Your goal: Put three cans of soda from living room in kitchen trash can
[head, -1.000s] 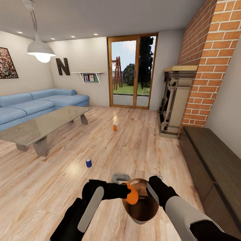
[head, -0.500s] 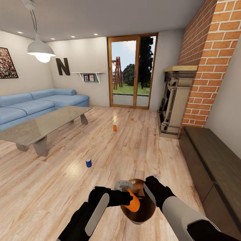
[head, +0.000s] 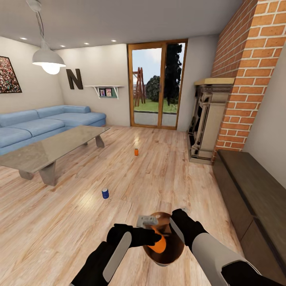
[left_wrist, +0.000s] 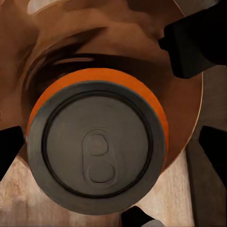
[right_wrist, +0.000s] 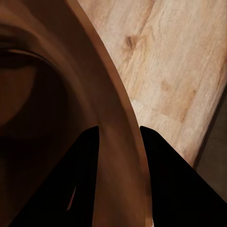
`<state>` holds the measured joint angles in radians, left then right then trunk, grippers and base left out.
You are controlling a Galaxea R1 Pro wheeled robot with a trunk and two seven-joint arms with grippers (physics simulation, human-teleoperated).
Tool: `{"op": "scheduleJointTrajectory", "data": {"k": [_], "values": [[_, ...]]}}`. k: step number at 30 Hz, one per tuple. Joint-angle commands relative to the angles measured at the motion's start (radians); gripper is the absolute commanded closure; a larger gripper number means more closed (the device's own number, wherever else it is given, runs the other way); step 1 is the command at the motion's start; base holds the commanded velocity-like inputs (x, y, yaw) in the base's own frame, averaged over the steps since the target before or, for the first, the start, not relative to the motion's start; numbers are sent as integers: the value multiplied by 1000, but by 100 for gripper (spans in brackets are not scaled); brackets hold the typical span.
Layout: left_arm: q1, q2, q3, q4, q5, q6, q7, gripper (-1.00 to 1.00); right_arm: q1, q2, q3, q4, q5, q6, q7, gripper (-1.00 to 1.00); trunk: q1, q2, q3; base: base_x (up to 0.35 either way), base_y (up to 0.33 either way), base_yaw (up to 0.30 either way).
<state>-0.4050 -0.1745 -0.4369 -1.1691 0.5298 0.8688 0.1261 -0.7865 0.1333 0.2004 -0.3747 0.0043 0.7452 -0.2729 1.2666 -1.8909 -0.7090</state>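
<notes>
left pincer (head: 155, 237): open, orange can (head: 160, 245) let go | over bucket (head: 171, 258) | right pincer (head: 177, 223): rim

We are seeing the orange can (head: 159, 245) only in part, since the left gripper (head: 155, 238) is covering its near-left side. The right gripper (head: 177, 223) is hiding the right rim of the trash can (head: 169, 256). The two far cans, blue (head: 105, 193) and orange (head: 136, 151), are too small for reading labels. The sofa (head: 39, 125) is running off the left edge.
</notes>
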Motion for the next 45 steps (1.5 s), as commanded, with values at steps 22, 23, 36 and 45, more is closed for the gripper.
{"op": "scheduleJointTrajectory", "data": {"k": [22,23,36,45], "values": [[0,1,0,14,1,-32,3,-100,0,-1,-1,-1,-3,-1,5,100,0,0,0,0,0,0],[0,2,0,13,1,-32,3,-100,0,-1,-1,-1,-3,-1,5,100,0,0,0,0,0,0],[4,16,6,-166,-5,40,15,-100,0,-4,-3,0,-3,-1,5,100,0,0,0,0,0,0],[5,21,9,-243,-5,102,28,-100,0,-4,-3,0,-3,-1,4,100,0,0,0,0,0,0]]}}
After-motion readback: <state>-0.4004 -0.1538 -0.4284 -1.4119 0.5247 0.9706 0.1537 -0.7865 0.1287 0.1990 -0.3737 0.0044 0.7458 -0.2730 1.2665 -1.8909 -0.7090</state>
